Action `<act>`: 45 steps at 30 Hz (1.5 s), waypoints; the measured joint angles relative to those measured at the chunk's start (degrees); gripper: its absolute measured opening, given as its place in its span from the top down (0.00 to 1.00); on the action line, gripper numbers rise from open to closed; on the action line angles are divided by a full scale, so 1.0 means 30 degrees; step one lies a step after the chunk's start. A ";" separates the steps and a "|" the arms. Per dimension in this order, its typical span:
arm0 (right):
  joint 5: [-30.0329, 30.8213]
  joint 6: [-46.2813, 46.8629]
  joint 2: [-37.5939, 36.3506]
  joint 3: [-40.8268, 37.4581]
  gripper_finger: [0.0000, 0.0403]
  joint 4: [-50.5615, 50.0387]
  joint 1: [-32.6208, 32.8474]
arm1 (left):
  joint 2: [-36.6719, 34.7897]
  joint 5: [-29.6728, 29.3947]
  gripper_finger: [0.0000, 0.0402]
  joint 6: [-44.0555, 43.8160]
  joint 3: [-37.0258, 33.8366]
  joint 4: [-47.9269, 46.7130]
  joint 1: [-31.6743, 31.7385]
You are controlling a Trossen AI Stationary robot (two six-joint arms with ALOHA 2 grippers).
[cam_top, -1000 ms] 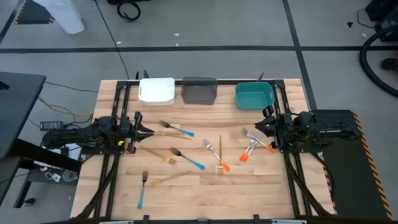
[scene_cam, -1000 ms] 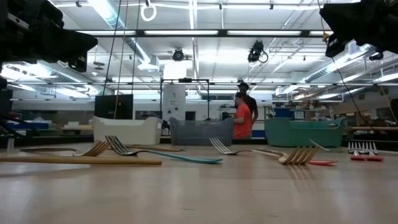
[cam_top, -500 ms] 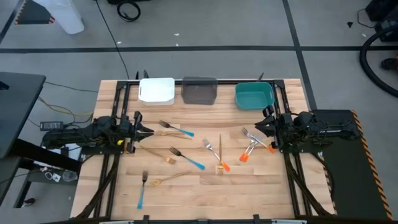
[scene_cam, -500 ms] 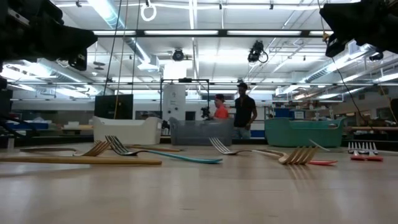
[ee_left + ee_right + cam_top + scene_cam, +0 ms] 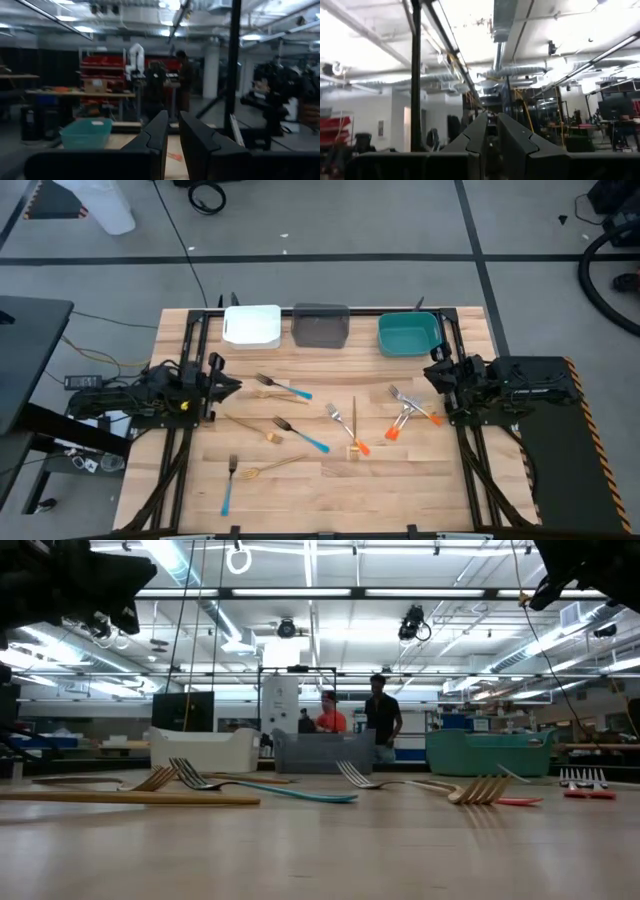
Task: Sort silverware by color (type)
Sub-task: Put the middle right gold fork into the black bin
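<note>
The silverware lies scattered flat on the wooden table. Blue-handled forks lie at the left middle, at the centre and near the front left. Orange-handled ones lie at the centre and at the right. Gold ones lie at the left, at the front and at the centre. My left gripper is at the table's left side, raised and shut on nothing. My right gripper is at the right side, raised, tipped upward and shut on nothing.
A white bin, a grey bin and a teal bin stand in a row along the table's far edge. People stand in the room beyond the table.
Both grippers have risen and drawn back a little, the left toward the table's left edge and the right toward the right edge, both staying shut. The silverware has not moved. The people in the room behind have walked to the left.
</note>
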 joint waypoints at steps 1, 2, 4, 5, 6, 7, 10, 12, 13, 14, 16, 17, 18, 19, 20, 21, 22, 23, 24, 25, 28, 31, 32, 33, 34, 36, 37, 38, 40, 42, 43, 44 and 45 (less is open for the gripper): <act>0.0409 0.0015 0.0000 -0.0003 0.86 0.0081 0.0000 | 0.0007 -0.0517 0.86 0.0000 0.0000 0.0044 -0.0007; 0.0924 0.0025 0.0000 0.0003 0.86 0.0083 0.0000 | 0.0033 -0.1247 0.86 -0.0005 0.0000 0.0054 -0.0002; 0.2186 0.0326 0.0008 -0.0001 0.86 -0.0106 0.0000 | 0.0044 -0.2910 0.86 -0.0541 0.0000 0.0031 0.0036; 0.2836 0.0720 0.0041 -0.0005 0.86 -0.0291 0.0000 | 0.0044 -0.3494 0.86 -0.1004 0.0000 -0.0017 0.0089; 0.3484 0.1116 0.0103 -0.0003 0.86 -0.0496 0.0000 | 0.0045 -0.3806 0.86 -0.1403 0.0002 -0.0130 0.0173; 0.4189 0.1331 0.0200 -0.0005 0.86 -0.0642 0.0000 | 0.0058 -0.3876 0.86 -0.1698 0.0007 -0.0254 0.0264; 0.5418 0.1193 0.0604 -0.0005 0.86 -0.0691 -0.0015 | 0.0058 -0.3890 0.86 -0.2798 0.0007 -0.0767 0.0503; 0.5528 0.1054 0.0961 -0.0005 0.86 -0.1048 -0.0015 | 0.0147 -0.4029 0.86 -0.3371 0.0006 -0.1178 0.0690; 0.5618 0.1078 0.1208 -0.0005 0.86 -0.1284 -0.0015 | 0.0251 -0.4210 0.86 -0.3622 0.0007 -0.1373 0.0770; 0.5917 0.1273 0.1472 -0.0005 0.86 -0.1518 -0.0015 | 0.0417 -0.4297 0.86 -0.3943 0.0007 -0.1519 0.0854; 0.6650 0.1683 0.2124 -0.0005 0.86 -0.1749 -0.0015 | 0.0993 -0.4351 0.87 -0.4351 0.0007 -0.1520 0.0980; 0.6960 0.1831 0.2485 -0.0005 0.86 -0.1850 -0.0015 | 0.1303 -0.4355 0.87 -0.4469 0.0007 -0.1511 0.1032; 0.7115 0.1914 0.2882 -0.0005 0.86 -0.1894 -0.0015 | 0.1655 -0.4350 0.88 -0.4547 0.0007 -0.1454 0.1042; 0.7225 0.1981 0.3297 0.0022 0.86 -0.1931 -0.0022 | 0.2075 -0.4349 0.89 -0.4672 0.0007 -0.1374 0.1042; 0.7389 0.2023 0.3717 0.0155 0.86 -0.2127 -0.0018 | 0.2469 -0.4349 0.89 -0.4830 0.0007 -0.1302 0.1042; 0.7569 0.2060 0.4152 0.0356 0.86 -0.2312 -0.0015 | 0.2866 -0.4355 0.90 -0.4851 0.0052 -0.1168 0.1042; 0.7688 0.2054 0.4582 0.0627 0.86 -0.2537 -0.0021 | 0.3266 -0.4349 0.91 -0.4849 0.0169 -0.1199 0.1042; 0.7860 0.2036 0.4983 0.0912 0.86 -0.2822 -0.0015 | 0.3699 -0.4347 0.92 -0.4786 0.0408 -0.1235 0.1038; 0.8060 0.2035 0.5387 0.1210 0.86 -0.3143 -0.0019 | 0.4106 -0.4349 0.92 -0.4612 0.0698 -0.1196 0.1003; 0.8118 0.2038 0.5809 0.1492 0.86 -0.3376 -0.0015 | 0.4483 -0.4349 0.93 -0.4399 0.0974 -0.1130 0.0972; 0.8132 0.1963 0.6937 0.2243 0.86 -0.4116 -0.0022 | 0.5501 -0.4349 0.93 -0.3842 0.1629 -0.1061 0.0875; 0.8172 0.2417 0.8039 0.2651 0.86 -0.4598 -0.0015 | 0.6266 -0.4346 0.93 -0.3284 0.2013 -0.1140 0.0875; 0.8166 0.2650 0.8453 0.2761 0.86 -0.4703 -0.0021 | 0.6488 -0.4349 0.93 -0.3199 0.2128 -0.1080 0.0880; 0.8165 0.2933 0.8841 0.2863 0.86 -0.4816 -0.0021 | 0.6661 -0.4349 0.93 -0.3066 0.2212 -0.1074 0.0879; 0.8157 0.3199 0.9240 0.2984 0.86 -0.5003 -0.0022 | 0.6821 -0.4349 0.93 -0.2880 0.2244 -0.1076 0.0880; 0.8107 0.3823 1.0072 0.3328 0.86 -0.5520 -0.0015 | 0.7099 -0.4349 0.93 -0.2367 0.2244 -0.1024 0.0875; 0.7993 0.4091 1.0481 0.3567 0.86 -0.5754 -0.0015 | 0.7207 -0.4349 0.93 -0.2236 0.2244 -0.0922 0.0875; 0.7856 0.4361 1.0905 0.3870 0.86 -0.6050 -0.0015 | 0.7278 -0.4378 0.93 -0.2193 0.2251 -0.0836 0.0896; 0.7525 0.4745 1.1797 0.4537 0.86 -0.6655 -0.0007 | 0.7450 -0.4547 0.92 -0.2171 0.2251 -0.0616 0.0929; 0.7451 0.5037 1.2771 0.5236 0.86 -0.7335 0.0124 | 0.7556 -0.4777 0.90 -0.2196 0.2266 -0.0563 0.0933; 0.7451 0.5058 1.3278 0.5576 0.86 -0.7640 0.0209 | 0.7624 -0.4873 0.88 -0.2205 0.2268 -0.0573 0.0933; 0.7451 0.5069 1.3812 0.5874 0.86 -0.7859 0.0293 | 0.7714 -0.4911 0.86 -0.2255 0.2266 -0.0595 0.0933; 0.7451 0.5071 1.4350 0.6172 0.86 -0.8017 0.0349 | 0.7804 -0.4917 0.84 -0.2332 0.2273 -0.0588 0.0926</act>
